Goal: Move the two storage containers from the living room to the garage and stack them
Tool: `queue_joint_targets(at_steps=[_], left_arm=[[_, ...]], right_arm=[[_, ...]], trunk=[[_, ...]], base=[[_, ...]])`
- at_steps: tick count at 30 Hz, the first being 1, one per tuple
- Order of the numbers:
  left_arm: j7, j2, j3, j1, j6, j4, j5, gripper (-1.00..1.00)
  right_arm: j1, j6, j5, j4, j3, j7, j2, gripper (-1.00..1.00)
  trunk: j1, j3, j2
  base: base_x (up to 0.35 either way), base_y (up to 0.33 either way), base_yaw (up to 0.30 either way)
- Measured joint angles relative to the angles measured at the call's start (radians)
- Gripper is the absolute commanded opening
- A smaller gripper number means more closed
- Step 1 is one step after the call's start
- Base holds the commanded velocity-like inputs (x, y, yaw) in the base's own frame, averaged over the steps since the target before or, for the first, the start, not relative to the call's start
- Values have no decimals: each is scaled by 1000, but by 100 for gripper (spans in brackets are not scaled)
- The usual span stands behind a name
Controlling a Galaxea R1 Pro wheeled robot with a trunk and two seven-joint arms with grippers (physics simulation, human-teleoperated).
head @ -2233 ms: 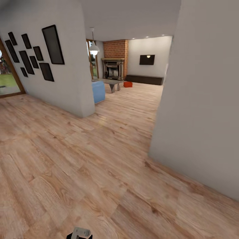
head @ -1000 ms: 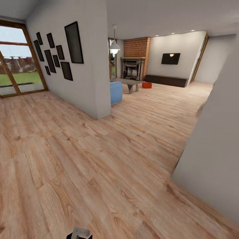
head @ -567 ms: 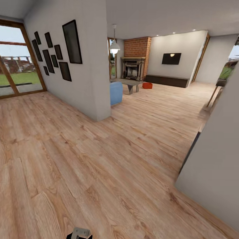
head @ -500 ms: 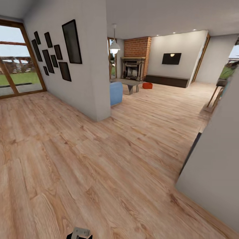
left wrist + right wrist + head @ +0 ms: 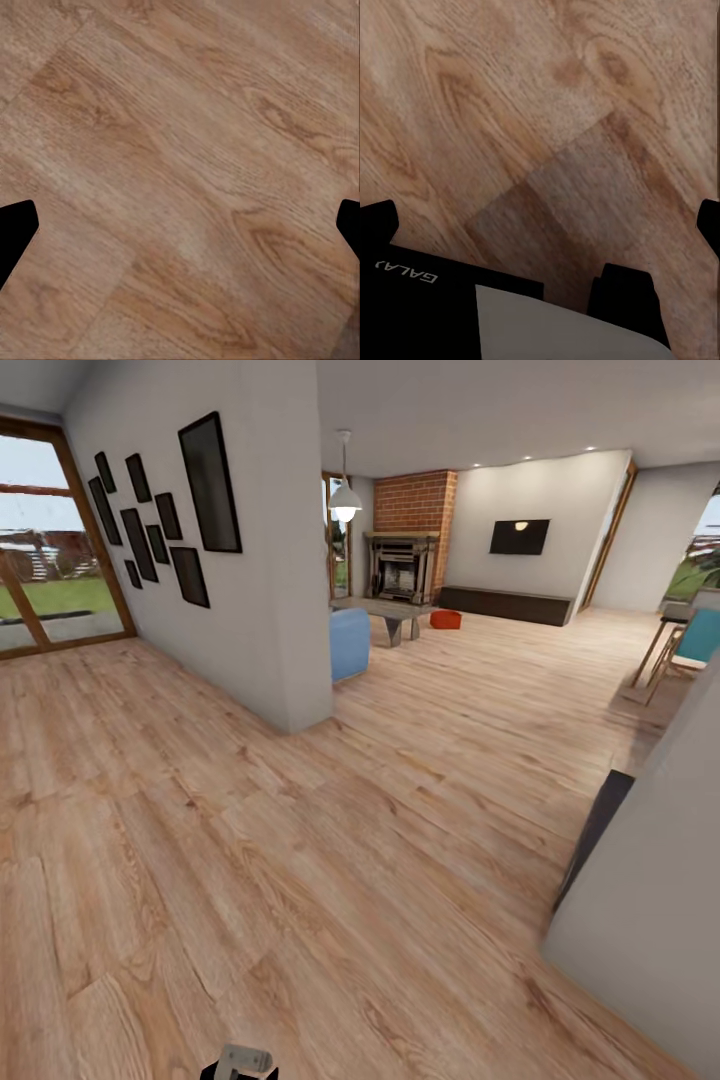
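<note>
1. You are looking across a light wood-plank floor (image 5: 330,880) toward the living room (image 5: 470,590), which is lying well ahead at the far end of the view.
2. One orange-red storage container (image 5: 446,619) is sitting on that plank floor in the living room, just beside the low coffee table (image 5: 385,610) and in front of the brick chimney (image 5: 413,510) with its fireplace (image 5: 400,567). It is too small and far off to tell whether you are seeing one tub or two stacked.
3. A black TV (image 5: 519,536) is hanging on the far wall above a long dark cabinet (image 5: 505,605).
4. A white partition wall (image 5: 270,560) carrying black picture frames (image 5: 209,482) is standing on your left, with a blue seat (image 5: 349,643) showing past its end and a pendant lamp (image 5: 345,503) hanging beyond it.
5. A pale wall (image 5: 650,890) is closing off your near right, with a teal chair (image 5: 690,645) showing past it.
6. Your left gripper (image 5: 180,232) is spread wide over bare planks, its fingertips (image 5: 15,225) sitting at opposite edges of the wrist view, pinching nothing.
7. Your right gripper (image 5: 540,225) is likewise spread and empty, pointing down at planks beside a part of the robot's body (image 5: 555,330).
</note>
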Motion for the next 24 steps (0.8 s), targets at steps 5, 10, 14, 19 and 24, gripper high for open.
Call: queue_joint_targets(at_steps=[5, 10, 14, 19, 24], left_arm=[[0, 0, 0, 0, 0, 0, 0, 100], [0, 0, 0, 0, 0, 0, 0, 100], [0, 0, 0, 0, 0, 0, 0, 100], [0, 0, 0, 0, 0, 0, 0, 100], [0, 0, 0, 0, 0, 0, 0, 100]], right_arm=[[0, 0, 0, 0, 0, 0, 0, 100], [0, 0, 0, 0, 0, 0, 0, 100], [0, 0, 0, 0, 0, 0, 0, 100], [0, 0, 0, 0, 0, 0, 0, 100], [0, 0, 0, 0, 0, 0, 0, 100]], trunk=[[0, 0, 0], [0, 0, 0], [0, 0, 0], [0, 0, 0], [0, 0, 0]], base=[[276, 0, 0], [276, 0, 0], [276, 0, 0], [276, 0, 0], [276, 0, 0]])
